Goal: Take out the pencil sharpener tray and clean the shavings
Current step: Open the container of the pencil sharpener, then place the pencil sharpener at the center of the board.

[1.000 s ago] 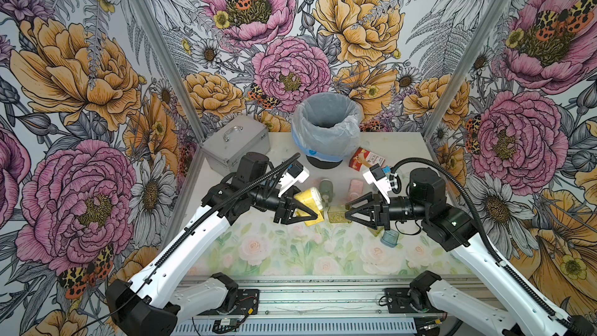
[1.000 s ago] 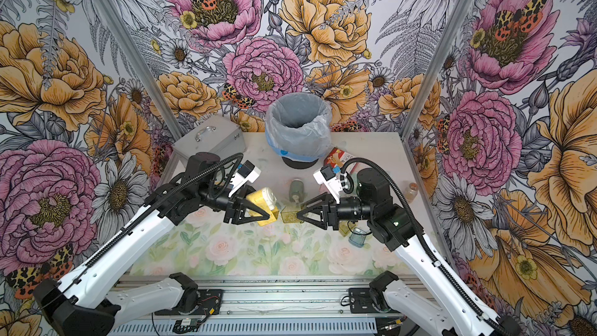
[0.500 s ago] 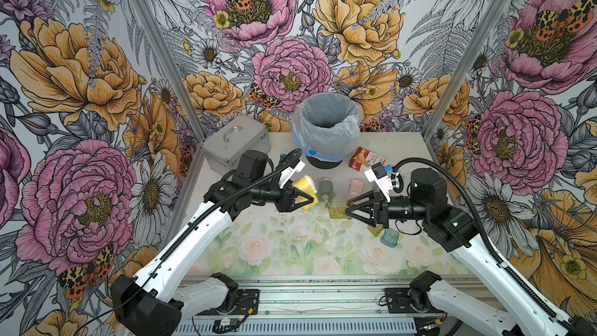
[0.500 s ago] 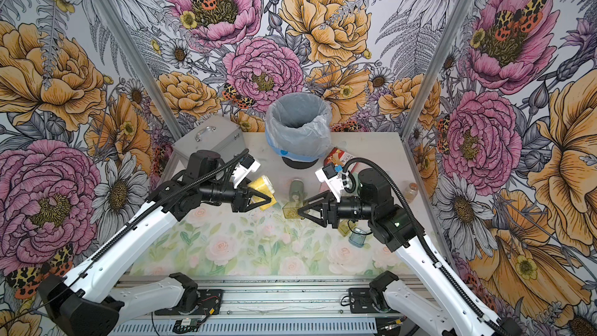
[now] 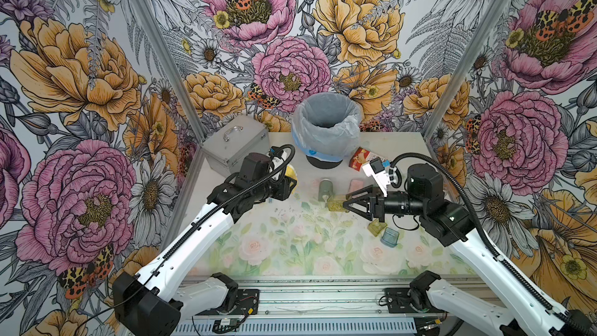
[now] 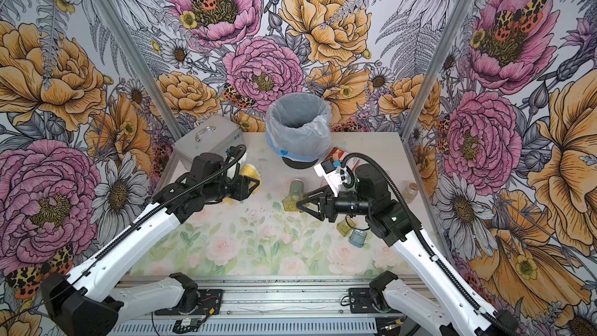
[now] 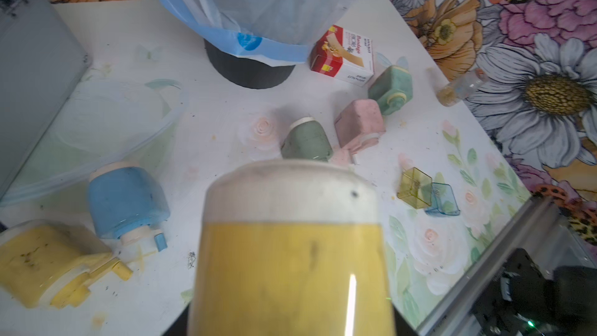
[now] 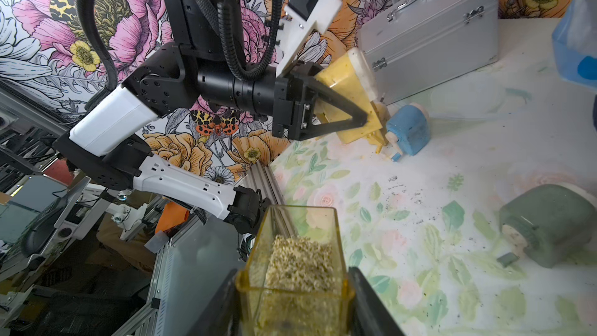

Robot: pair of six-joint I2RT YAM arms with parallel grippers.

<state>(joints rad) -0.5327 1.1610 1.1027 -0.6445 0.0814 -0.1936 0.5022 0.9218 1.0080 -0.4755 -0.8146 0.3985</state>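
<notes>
My left gripper (image 5: 291,186) is shut on a yellow pencil sharpener (image 7: 290,247), held off the table near the back left, also in a top view (image 6: 249,169) and the right wrist view (image 8: 349,75). My right gripper (image 8: 295,289) is shut on a clear yellow tray (image 8: 297,227), separate from the sharpener, seen in both top views (image 5: 334,203) (image 6: 289,205). Pale shavings (image 8: 300,260) fill the tray's floor. Dark loose shavings (image 8: 403,189) dot the flowered mat (image 5: 290,247) between the grippers.
A lined bin (image 5: 326,124) stands at the back middle, a metal case (image 5: 234,143) at back left, a bandage box (image 5: 358,156) beside the bin. Green (image 5: 325,185), pink (image 5: 355,184), blue (image 7: 126,202) and another yellow sharpener (image 7: 48,263) lie about. Two empty trays (image 5: 376,227) (image 5: 389,237) lie under the right arm.
My left gripper has carried the yellow sharpener back and to the left, away from the tray. The right gripper has stayed almost still with the tray.
</notes>
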